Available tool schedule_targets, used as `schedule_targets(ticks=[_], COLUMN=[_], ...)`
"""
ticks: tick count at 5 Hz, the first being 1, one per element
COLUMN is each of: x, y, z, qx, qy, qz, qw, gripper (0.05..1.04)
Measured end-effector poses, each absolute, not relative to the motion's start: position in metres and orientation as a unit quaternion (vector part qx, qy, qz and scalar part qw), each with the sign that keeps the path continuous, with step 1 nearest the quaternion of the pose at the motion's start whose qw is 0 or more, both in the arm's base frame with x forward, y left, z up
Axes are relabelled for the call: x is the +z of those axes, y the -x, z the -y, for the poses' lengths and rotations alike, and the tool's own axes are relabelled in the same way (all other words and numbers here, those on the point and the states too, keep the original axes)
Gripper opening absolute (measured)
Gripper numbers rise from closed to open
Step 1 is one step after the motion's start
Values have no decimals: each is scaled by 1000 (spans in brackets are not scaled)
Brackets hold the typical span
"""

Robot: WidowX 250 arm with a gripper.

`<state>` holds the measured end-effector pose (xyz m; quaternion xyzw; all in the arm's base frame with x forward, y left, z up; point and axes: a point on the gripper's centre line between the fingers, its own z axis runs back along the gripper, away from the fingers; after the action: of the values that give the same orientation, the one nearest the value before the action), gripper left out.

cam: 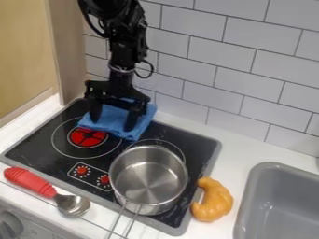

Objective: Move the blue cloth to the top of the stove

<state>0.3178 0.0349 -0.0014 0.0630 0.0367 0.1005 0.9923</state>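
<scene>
The black gripper (113, 123) hangs over the back left of the stove (37, 136), its two fingers spread apart and pointing down. Below and between them lies the folded blue cloth (111, 117), on the stove's back part near the tiled wall. The cloth's front left edge reaches close to the red burner mark, and its right side extends past the right finger. Part of the cloth is hidden behind the gripper. Whether the fingertips touch the cloth, I cannot tell.
A steel pot (148, 179) stands on the stove's front right, handle toward the front. An orange croissant-shaped toy (213, 200) lies at the stove's right edge. A red-handled spoon (31, 182) rests at front left. The grey sink (283, 200) is at right; the tiled wall (205, 60) rises behind.
</scene>
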Motion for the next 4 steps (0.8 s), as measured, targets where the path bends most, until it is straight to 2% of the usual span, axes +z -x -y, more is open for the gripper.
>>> schedule_targets(ticks=[2, 4], x=[12, 39], y=[-318, -320], z=[-36, -39], qx=[102, 107], qy=[-72, -79], qz=[-26, 2], qw=[992, 991], gripper=[999, 999])
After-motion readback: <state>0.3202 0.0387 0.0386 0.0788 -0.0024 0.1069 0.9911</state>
